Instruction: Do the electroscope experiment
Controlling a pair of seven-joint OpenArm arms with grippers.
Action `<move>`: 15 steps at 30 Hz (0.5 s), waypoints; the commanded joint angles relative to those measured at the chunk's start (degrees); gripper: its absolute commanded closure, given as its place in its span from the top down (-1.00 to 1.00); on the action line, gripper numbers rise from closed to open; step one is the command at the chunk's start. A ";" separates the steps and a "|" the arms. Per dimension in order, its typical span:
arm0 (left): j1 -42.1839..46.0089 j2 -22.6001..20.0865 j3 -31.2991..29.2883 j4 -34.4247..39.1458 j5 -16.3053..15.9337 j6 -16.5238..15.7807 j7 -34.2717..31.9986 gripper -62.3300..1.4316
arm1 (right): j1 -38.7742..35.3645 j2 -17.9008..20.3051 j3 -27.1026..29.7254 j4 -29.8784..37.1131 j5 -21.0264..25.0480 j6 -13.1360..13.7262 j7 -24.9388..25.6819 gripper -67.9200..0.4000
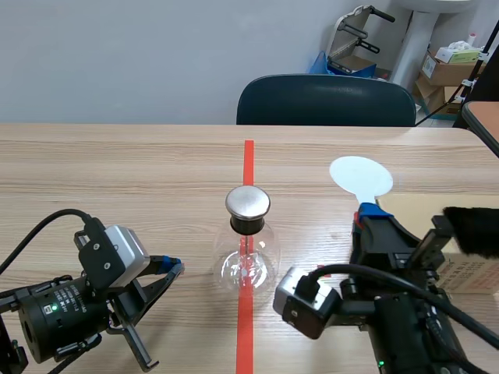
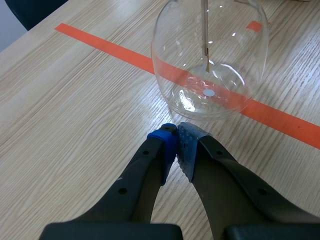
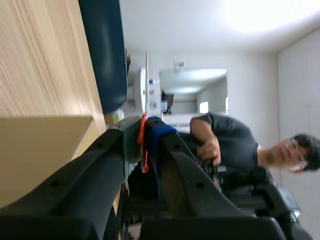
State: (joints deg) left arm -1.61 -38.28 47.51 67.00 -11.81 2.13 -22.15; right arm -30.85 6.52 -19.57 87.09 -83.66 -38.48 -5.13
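Over in the scene view, the electroscope (image 1: pixel 248 257), a round glass flask with a metal cap (image 1: pixel 248 202), sits mid-table right on the red tape line (image 1: pixel 249 160). The left gripper (image 1: pixel 170 266) is low at the flask's left, near it but not touching, fingers pinched together on nothing. The right gripper (image 1: pixel 366 214) is off to the flask's right, clamped on a white paddle (image 1: pixel 360 177) whose round disc sticks out past the fingers toward the table's far side. Next to that arm there's a cardboard box (image 1: pixel 468 269) with a black furry cloth (image 1: pixel 474 230) on it, and a dark chair (image 1: pixel 326 101) stands behind the table. From the left wrist view, the pads (image 2: pixel 167 145) meet tip to tip and the flask's bottom is just ahead, with a thin rod (image 2: pixel 205 25) hanging inside. From the right wrist view, the fingers squeeze the paddle's orange handle (image 3: pixel 143 145), the disc shows edge-on, and a person (image 3: pixel 225 145) in a dark shirt is further back.
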 commanded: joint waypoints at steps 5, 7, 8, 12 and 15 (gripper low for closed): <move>-0.04 -0.02 -0.07 1.18 0.04 0.11 -0.76 -0.92 | 0.22 0.61 0.37 0.42 -0.04 -0.46 8.52 -0.94; -0.04 -0.02 -0.07 1.18 0.04 0.11 -0.76 -0.92 | 0.22 0.61 0.37 0.42 -0.04 -0.46 11.82 -0.94; -0.07 -0.02 -0.07 1.18 0.04 0.11 -0.76 -0.92 | 0.22 0.61 0.37 0.42 -0.04 -0.46 13.42 -0.94; -0.20 0.00 -0.42 1.18 0.04 0.11 -0.76 -0.92 | 0.22 0.61 0.37 0.42 -0.04 -0.46 19.58 -0.94; -0.17 -0.02 -1.36 1.18 0.04 0.09 -0.74 -0.92 | 0.22 0.61 0.37 0.42 -0.04 -0.46 23.61 -0.94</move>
State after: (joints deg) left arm -1.58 -38.28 47.11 67.00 -11.66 2.09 -22.15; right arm -30.85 6.52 -19.57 87.09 -83.66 -38.48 18.31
